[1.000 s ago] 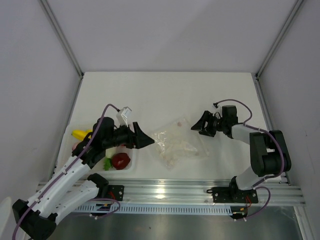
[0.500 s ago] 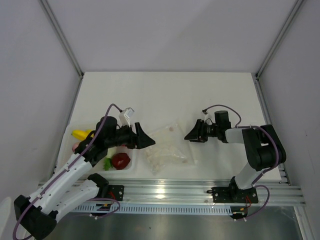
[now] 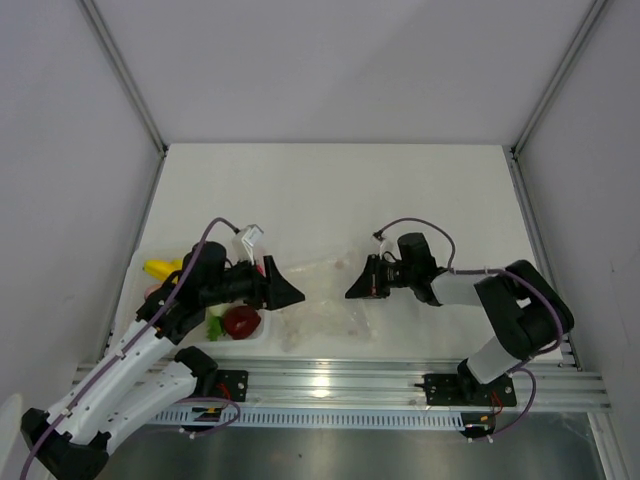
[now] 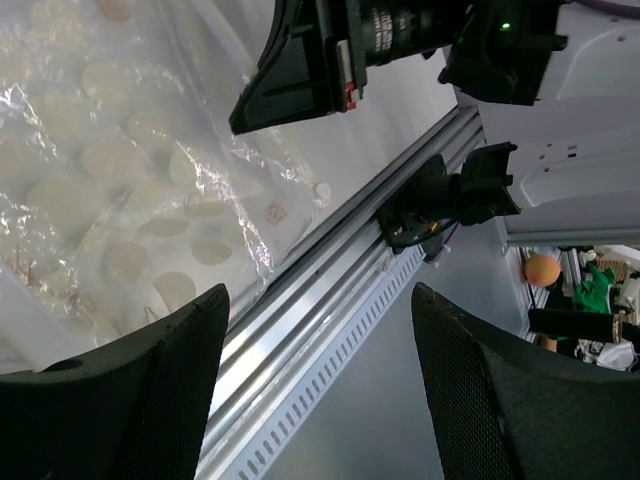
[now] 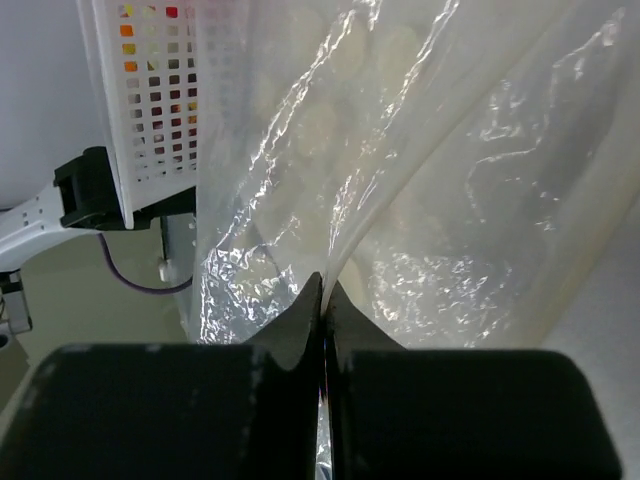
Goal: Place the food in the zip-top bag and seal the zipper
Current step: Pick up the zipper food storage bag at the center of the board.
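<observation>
Zip-top bag (image 3: 322,300) lies flat on the white table (image 3: 330,190), directly between the 2 grippers, with the aluminium rail (image 3: 330,378) just on its near side. The film is clear and crinkled. Pale round patches show through it in the left wrist view; whether they are print or contents cannot be told. The zipper cannot be made out in any view.

The right gripper (image 3: 354,291) sits at the right edge of the bag. In the right wrist view its 2 fingers (image 5: 285,335) are pressed together, with a fold of the bag film pinched in the seam between them.

The left gripper (image 3: 292,292) sits at the left edge of the bag, tip pointing toward it. In the left wrist view its 2 fingers (image 4: 150,400) stand wide apart with nothing between them.

The food lies left of the bag in a white basket with square holes in its side, partly hidden by the left arm. A red round fruit (image 3: 241,321) is the piece nearest the bag, with green leaves (image 3: 214,327) touching its far-from-bag side. A yellow banana (image 3: 160,268) lies farthest from the bag.
</observation>
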You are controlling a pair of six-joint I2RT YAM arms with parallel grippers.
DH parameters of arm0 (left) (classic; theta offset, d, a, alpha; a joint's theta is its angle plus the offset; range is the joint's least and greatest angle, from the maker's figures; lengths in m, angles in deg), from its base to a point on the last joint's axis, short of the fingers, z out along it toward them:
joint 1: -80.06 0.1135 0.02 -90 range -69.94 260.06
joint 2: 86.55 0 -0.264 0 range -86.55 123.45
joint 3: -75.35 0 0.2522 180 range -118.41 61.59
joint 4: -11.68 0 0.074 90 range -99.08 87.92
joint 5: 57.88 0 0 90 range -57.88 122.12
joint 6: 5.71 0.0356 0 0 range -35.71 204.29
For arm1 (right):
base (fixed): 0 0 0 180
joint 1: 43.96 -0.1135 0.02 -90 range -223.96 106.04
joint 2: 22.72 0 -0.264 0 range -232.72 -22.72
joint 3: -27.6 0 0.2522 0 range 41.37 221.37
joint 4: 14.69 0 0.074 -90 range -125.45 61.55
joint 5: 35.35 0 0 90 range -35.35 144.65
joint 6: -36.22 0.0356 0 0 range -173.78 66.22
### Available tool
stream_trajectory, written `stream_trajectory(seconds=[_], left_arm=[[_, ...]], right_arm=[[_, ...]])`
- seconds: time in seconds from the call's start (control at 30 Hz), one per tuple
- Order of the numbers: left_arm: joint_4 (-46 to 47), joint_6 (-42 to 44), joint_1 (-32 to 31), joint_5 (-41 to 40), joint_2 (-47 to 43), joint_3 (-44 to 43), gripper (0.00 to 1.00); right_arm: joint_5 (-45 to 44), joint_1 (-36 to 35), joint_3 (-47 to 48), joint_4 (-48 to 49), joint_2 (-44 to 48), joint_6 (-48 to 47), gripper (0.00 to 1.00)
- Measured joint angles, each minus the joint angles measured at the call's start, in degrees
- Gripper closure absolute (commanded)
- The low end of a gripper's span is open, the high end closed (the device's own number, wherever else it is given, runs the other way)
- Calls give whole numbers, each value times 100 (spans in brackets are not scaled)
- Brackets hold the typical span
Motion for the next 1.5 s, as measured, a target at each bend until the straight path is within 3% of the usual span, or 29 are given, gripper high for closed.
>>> stream_trajectory(seconds=[0.2, 0.37, 0.63, 0.8, 0.97, 1.33, 1.5], left_arm=[[-682, -2, -22, -181, -236, -229, 24], [-1016, -4, -26, -599, -498, -603, 24], [-898, -323, -162, -831, -431, -420, 27], [-649, -638, -396, -951, -835, 299, 29], [-627, -719, -446, -1001, -1095, 660, 28], [-442, -667, -496, -990, -861, 649, 23], [-610, -595, -509, -1082, -721, 367, 22]], right_arm=[[-1038, -693, 52, -573, 1349, 155, 100], [-2063, -940, 501, -1711, 2623, -35, 100], [-3709, -1453, 1585, -3633, 3480, -776, 100], [-5115, -2173, 2092, -4813, 3534, -1187, 100], [-6179, -2931, 2192, -5327, 3432, -1259, 100], [-6994, -4039, 2455, -5195, 1770, -638, 100], [-7239, -4481, 2706, -4966, 1727, -625, 100]])
